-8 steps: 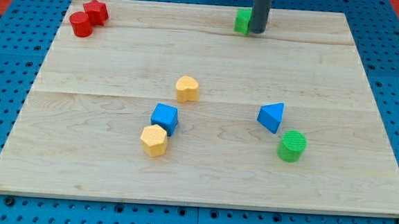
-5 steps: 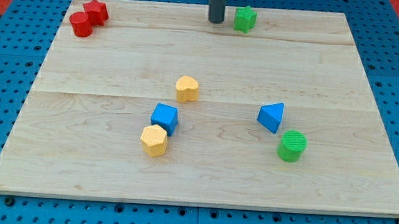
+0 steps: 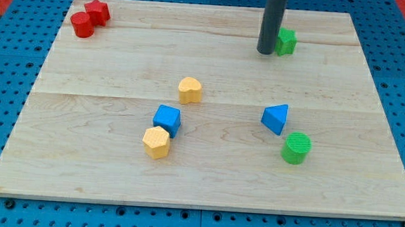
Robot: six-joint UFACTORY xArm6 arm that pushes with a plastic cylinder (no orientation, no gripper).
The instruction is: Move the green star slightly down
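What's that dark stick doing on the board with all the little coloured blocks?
It is a robot arm's pushing rod. My tip sits at the view's top, right against the left side of the small green star block on the wooden board. The other blocks lie apart from it, untouched.

One high front camera looks down across the whole wooden board (image 3: 205,177).
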